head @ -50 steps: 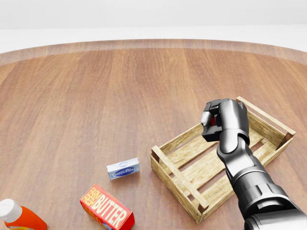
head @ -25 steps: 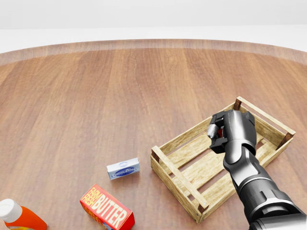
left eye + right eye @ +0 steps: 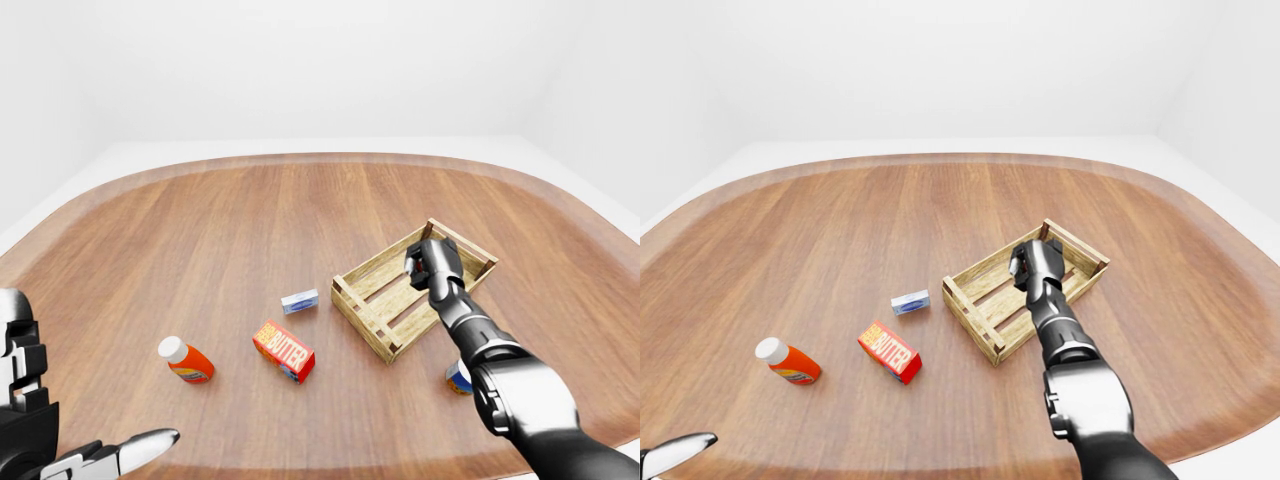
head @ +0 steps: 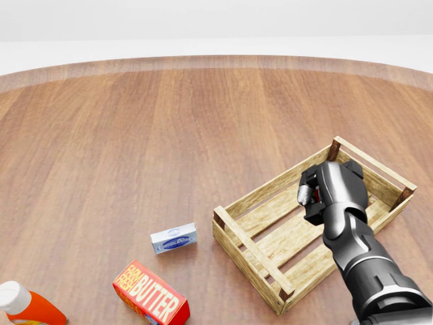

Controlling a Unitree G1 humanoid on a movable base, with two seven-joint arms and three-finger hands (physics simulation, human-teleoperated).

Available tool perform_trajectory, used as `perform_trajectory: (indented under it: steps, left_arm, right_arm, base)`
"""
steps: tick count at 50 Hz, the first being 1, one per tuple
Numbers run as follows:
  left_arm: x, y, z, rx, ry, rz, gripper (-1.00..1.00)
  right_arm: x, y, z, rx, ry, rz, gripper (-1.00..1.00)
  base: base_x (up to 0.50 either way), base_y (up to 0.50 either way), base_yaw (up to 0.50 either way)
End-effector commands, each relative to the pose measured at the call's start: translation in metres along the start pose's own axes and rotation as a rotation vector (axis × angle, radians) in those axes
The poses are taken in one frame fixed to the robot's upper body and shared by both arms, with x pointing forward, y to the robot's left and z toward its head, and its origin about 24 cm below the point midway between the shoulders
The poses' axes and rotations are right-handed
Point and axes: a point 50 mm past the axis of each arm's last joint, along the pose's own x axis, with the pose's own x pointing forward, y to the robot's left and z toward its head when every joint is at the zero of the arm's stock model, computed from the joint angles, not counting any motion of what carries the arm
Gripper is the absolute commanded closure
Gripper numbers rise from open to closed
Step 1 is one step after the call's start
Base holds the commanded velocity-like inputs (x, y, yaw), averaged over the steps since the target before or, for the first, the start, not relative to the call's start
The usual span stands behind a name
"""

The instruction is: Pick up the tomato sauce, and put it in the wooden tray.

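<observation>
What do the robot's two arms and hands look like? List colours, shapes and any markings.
The right arm is glossy dark grey metal, built of rounded cylindrical segments with ringed joints, ending in a blocky black right hand with a silver-tipped finger. The left hand is black and boxy with a tapered silver finger. No cables, markings or sleeves show.

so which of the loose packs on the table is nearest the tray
The small blue-and-white box, lying just left of the tray in the head view; the butter box and orange bottle sit farther left.
</observation>
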Motion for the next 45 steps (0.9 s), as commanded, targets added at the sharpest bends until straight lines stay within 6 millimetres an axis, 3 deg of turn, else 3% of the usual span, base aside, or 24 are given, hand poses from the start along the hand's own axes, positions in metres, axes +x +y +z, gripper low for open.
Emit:
perform_trajectory:
  steps: [1,45]
  left_arm:
    - [0.000,0.000,-0.001,-0.002,0.003,0.003,-0.99]
    - [-0.001,0.002,-0.002,-0.003,0.007,0.005,-0.99]
  right_arm:
    - [0.001,-0.002,0.002,-0.073,-0.035,0.007,1.00]
    - [-0.006,0.011,-0.006,-0.149,-0.045,0.088,1.00]
  base:
    - [0.00,0.00,0.00]
    - [0.00,0.00,0.00]
